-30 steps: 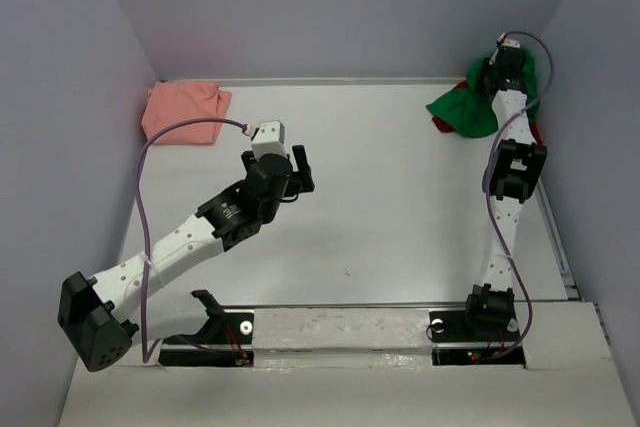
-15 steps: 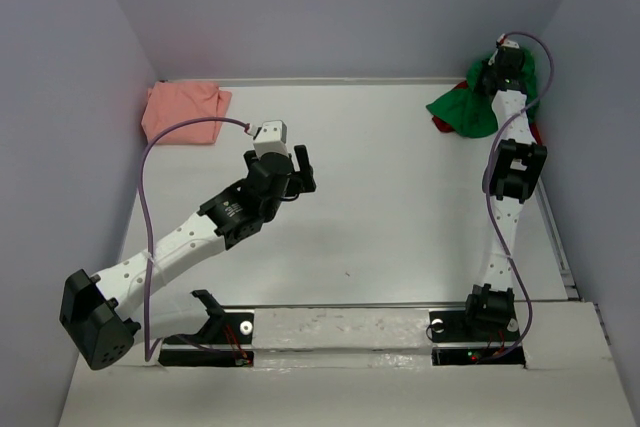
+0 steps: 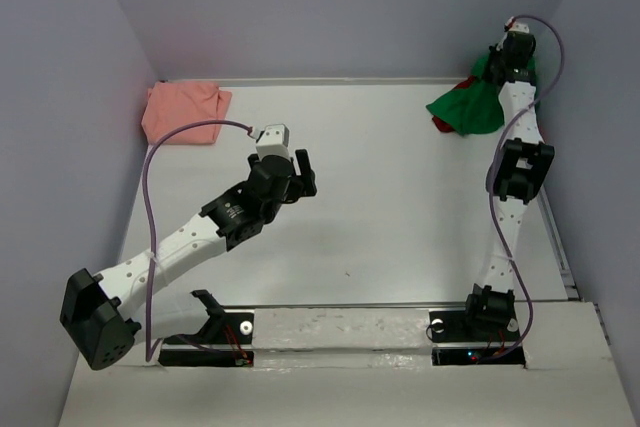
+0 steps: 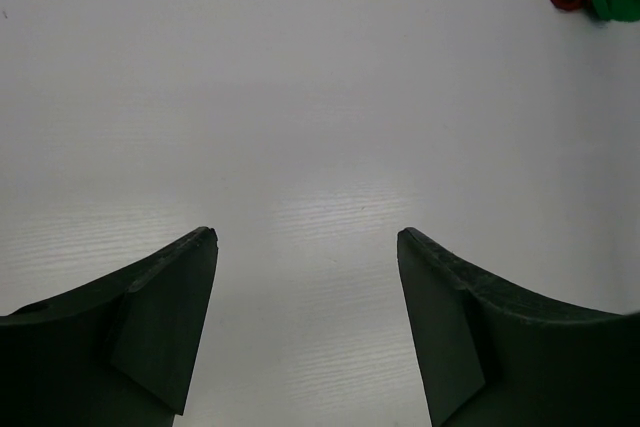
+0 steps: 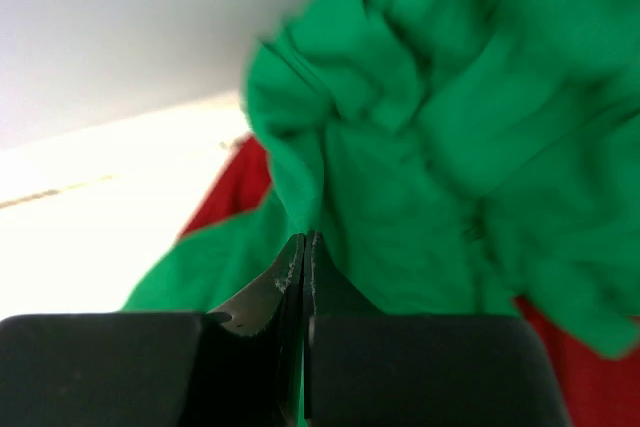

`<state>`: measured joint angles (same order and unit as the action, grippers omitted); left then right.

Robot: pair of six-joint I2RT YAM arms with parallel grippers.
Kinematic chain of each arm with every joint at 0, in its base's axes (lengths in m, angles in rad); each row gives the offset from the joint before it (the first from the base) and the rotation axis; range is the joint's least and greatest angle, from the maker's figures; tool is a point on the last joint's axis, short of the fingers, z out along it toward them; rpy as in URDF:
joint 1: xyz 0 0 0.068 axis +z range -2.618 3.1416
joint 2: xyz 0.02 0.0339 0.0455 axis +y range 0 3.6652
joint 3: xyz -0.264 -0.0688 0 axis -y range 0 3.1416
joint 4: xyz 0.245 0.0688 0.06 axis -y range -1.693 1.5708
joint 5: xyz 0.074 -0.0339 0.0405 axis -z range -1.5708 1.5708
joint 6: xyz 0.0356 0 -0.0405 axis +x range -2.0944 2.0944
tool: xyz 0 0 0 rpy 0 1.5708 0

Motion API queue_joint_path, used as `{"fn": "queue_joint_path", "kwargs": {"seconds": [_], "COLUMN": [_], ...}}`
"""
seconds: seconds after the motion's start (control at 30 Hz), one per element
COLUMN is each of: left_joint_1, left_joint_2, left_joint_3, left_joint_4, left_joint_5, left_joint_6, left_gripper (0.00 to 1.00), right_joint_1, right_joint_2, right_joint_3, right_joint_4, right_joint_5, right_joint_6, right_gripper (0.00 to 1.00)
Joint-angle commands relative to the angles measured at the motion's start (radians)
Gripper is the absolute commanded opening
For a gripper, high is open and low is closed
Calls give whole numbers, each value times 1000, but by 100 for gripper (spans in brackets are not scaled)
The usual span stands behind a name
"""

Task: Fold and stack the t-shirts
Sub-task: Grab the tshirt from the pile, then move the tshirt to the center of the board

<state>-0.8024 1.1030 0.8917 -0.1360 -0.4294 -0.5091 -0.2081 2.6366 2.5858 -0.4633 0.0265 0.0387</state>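
Bright green crumpled cloth t-shirt [image 5: 420, 147] pinched by right gripper [image 5: 304, 243], dark red t-shirt [image 5: 232, 187] beneath, left gripper [image 4: 305, 237] spread wide

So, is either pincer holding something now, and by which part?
The right pincer is shut on a crumpled fold of the green t-shirt; which part, unclear. The left pincer is open, empty.

Bare table [image 3: 400, 227] middle open for passing, left arm [image 3: 190, 237] slanting across near-left part, right arm [image 3: 515, 162] along right edge, salmon-pink t-shirt [image 3: 183, 112] in far-left corner, green t-shirt [image 3: 470, 107] heaped on dark red t-shirt [image 3: 441, 126] far-right
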Motion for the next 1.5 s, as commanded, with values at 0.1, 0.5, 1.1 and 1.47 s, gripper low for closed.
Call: {"fn": "queue_joint_path", "kwargs": {"seconds": [0.1,0.5,1.1,1.47], "left_joint_1": [5,5,0,-7], "left_joint_2": [11,-23,-207,-305], "left_joint_3": [-25,-34,229,251], "left_joint_4": [39,36,-241,-366], "left_joint_5": [66,78,-218,-321], "left_joint_6": [-31,-74,-5,-75], "left_gripper": [80,78,78,75], "right_joint_1": [4,141,240,970], "right_joint_2": [-409,-708,-878,-685], "right_joint_3": [48,109,-100,106], "right_joint_4": [225,235,122,184], "right_joint_5": [-57,-135,-63,254], "right_joint_6": [-108,-224,-204,-638], "right_gripper": [0,0,0,0]}}
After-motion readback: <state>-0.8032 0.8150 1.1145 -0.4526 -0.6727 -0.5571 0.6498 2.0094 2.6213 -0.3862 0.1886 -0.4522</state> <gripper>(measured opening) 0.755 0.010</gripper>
